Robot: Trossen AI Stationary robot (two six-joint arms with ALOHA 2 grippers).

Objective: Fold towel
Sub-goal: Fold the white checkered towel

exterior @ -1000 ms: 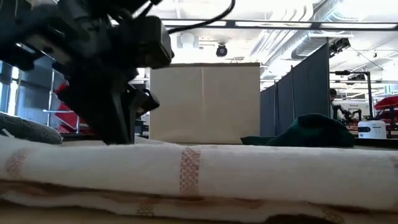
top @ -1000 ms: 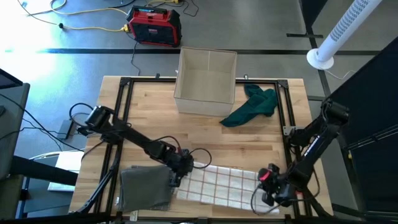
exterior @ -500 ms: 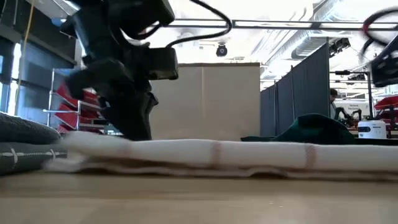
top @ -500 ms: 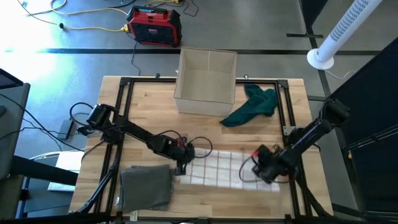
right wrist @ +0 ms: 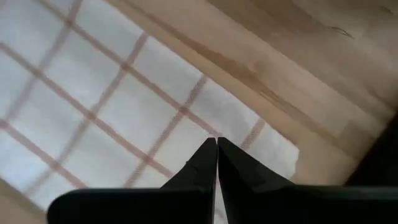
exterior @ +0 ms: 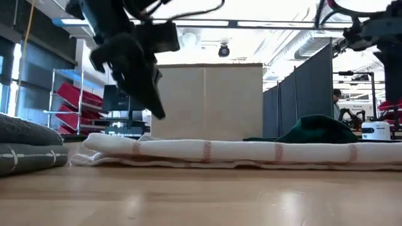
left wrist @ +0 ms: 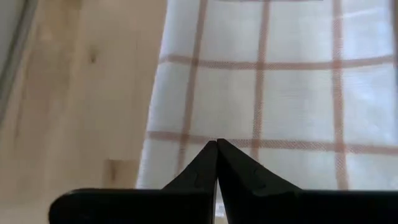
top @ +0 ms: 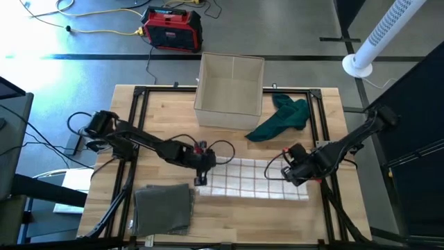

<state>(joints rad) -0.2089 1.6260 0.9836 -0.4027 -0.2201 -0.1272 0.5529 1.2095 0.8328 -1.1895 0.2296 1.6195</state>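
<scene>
The white towel with red checks (top: 253, 178) lies flat on the wooden table, a long low band in the low view (exterior: 239, 152) with layers showing at its left end. My left gripper (top: 200, 178) is shut and hangs just above the towel's left end; the low view (exterior: 161, 115) shows a gap beneath its tip. My right gripper (top: 292, 172) is shut above the towel's right end, with checked cloth and bare wood below it in its wrist view (right wrist: 216, 140). I see no cloth between either pair of fingers.
A folded grey towel (top: 164, 210) lies at the near left, close to the checked towel. An open cardboard box (top: 231, 90) stands at the far middle, with a crumpled green cloth (top: 281, 118) to its right. Black frame rails (top: 136, 132) run along the table's sides.
Both grippers have gone up and toward the table's far edge, the right one farthest, from the near right part of the table. The towel has gone with them, away from the near edge to the table's middle, where it lies as a narrower band. Both grippers now stand clear above it.
</scene>
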